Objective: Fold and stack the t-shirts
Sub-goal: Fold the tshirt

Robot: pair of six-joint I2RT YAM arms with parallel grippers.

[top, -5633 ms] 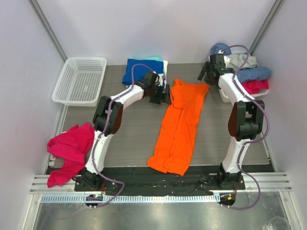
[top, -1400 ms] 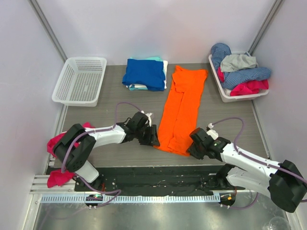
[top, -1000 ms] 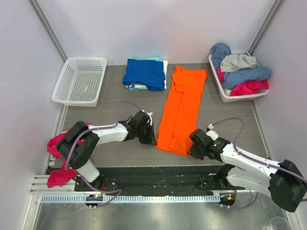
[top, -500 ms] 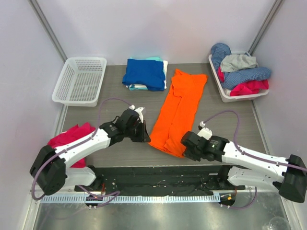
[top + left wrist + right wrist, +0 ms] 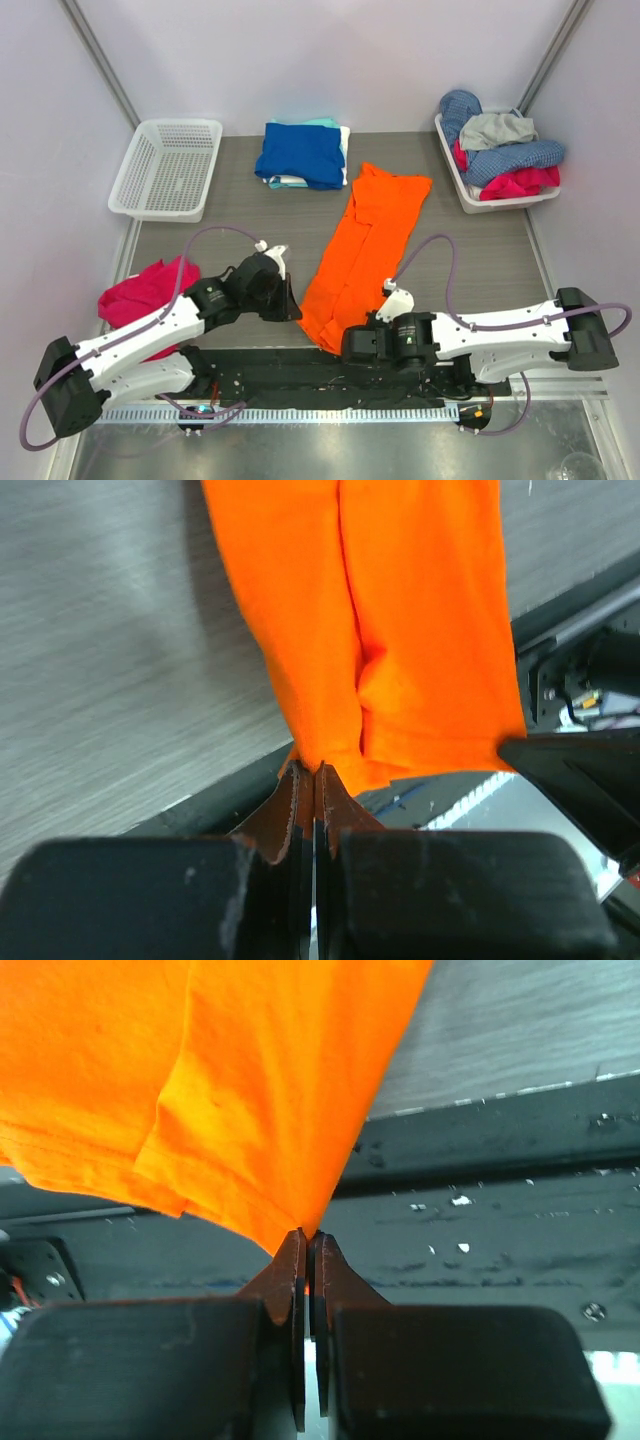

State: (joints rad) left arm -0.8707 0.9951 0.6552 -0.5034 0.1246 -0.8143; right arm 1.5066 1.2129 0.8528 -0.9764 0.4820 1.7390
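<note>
A bright orange t-shirt [image 5: 365,250], folded into a long strip, lies slanted on the table from the back centre toward the near edge. My left gripper [image 5: 290,308] is shut on its near left corner [image 5: 312,760]. My right gripper [image 5: 350,345] is shut on its near right corner [image 5: 300,1222]. In the left wrist view the orange cloth [image 5: 380,630] stretches away from the left gripper [image 5: 315,770]. In the right wrist view it [image 5: 250,1080] fans up from the right gripper [image 5: 307,1235]. A royal blue t-shirt [image 5: 300,152] tops a folded stack with pale teal and white edges at the back.
A white mesh basket [image 5: 165,168] stands at the back left. A white tray [image 5: 510,203] heaped with blue, grey and pink clothes is at the back right. A crumpled pink cloth [image 5: 145,295] lies at the left edge. The black base rail [image 5: 300,375] runs along the near edge.
Both grippers have drawn the shirt's near end toward the near left, so the strip now lies more slanted. Both arms have swung left and closer to the near edge.
</note>
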